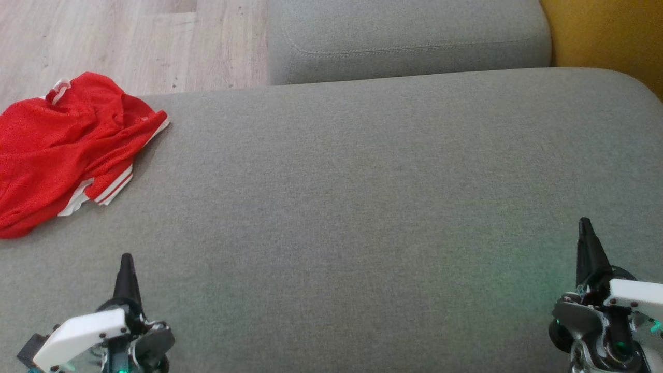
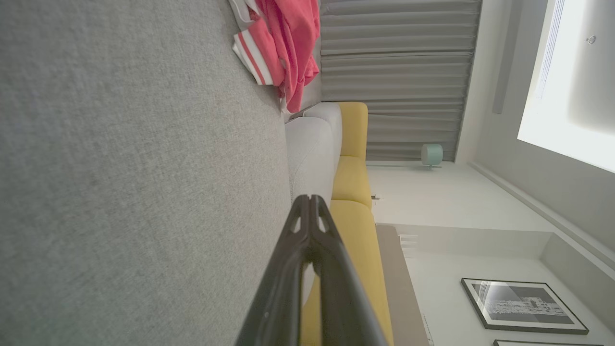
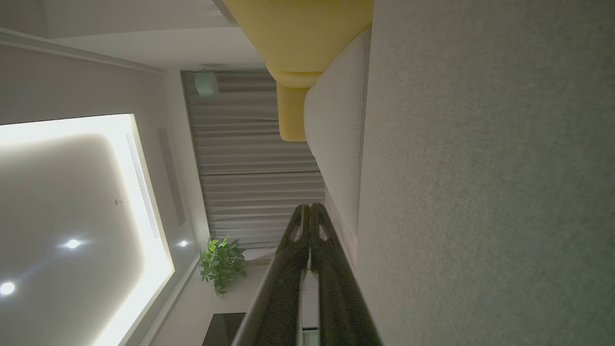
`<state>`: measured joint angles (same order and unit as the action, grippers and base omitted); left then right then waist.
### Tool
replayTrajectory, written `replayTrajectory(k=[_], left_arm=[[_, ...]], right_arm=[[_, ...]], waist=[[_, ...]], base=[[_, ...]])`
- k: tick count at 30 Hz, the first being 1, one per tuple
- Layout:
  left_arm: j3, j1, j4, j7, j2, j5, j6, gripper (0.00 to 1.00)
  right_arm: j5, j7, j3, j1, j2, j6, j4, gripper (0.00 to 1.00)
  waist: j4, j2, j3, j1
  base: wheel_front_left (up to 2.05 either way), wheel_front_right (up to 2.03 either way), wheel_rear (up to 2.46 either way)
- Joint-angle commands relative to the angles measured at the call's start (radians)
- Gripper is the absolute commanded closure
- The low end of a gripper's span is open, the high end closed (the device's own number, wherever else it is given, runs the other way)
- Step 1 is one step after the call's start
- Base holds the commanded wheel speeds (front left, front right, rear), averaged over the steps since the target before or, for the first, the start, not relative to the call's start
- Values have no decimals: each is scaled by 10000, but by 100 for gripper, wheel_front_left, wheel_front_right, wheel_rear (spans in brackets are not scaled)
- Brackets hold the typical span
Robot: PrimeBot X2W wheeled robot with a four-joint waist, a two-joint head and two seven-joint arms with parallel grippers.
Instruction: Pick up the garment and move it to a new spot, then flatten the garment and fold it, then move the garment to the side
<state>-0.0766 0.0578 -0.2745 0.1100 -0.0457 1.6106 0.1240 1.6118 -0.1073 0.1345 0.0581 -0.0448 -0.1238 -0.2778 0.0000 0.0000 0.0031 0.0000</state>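
Left gripper (image 1: 127, 264) and right gripper (image 1: 585, 228) both closed and empty, garment (image 1: 67, 145) crumpled at the cushion's (image 1: 362, 181) far-left edge, so best open the left wide and pinch a raised fold, not the flat hem.

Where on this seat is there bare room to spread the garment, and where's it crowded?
The grey seat is bare from the red garment across to its right edge, bordered beyond by the back cushion, nearer by the left gripper and right gripper. Crowded only at the far left, where the garment lies bunched.
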Motion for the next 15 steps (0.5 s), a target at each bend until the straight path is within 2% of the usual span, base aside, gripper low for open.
replayTrajectory(k=[1, 5, 6, 9, 15], left_arm=[[-368, 502, 296, 30, -45, -17, 67, 100], [-368, 502, 296, 30, -45, -17, 67, 100], [3, 0, -2, -3, 0, -1, -2, 0], [87, -184, -385, -14, 6, -3, -9, 0], [239, -295, -270, -193, 3, -44, -6, 0]], right_arm=[[-28, -57, -211, 498, -54, -69, 330, 100], [-28, -57, -211, 498, -54, -69, 330, 100], [-1, 6, -6, -1, 2, 0, -10, 0], [-3, 15, -35, -220, 27, 11, -426, 0], [-56, 192, -212, -296, 23, 7, -359, 0]], waist=[[0, 0, 0, 0], [0, 0, 0, 0], [0, 0, 0, 0], [0, 0, -3, 0], [3, 0, -64, 0]], base=[[0, 0, 0], [0, 0, 0], [0, 0, 0], [0, 0, 0], [0, 0, 0]])
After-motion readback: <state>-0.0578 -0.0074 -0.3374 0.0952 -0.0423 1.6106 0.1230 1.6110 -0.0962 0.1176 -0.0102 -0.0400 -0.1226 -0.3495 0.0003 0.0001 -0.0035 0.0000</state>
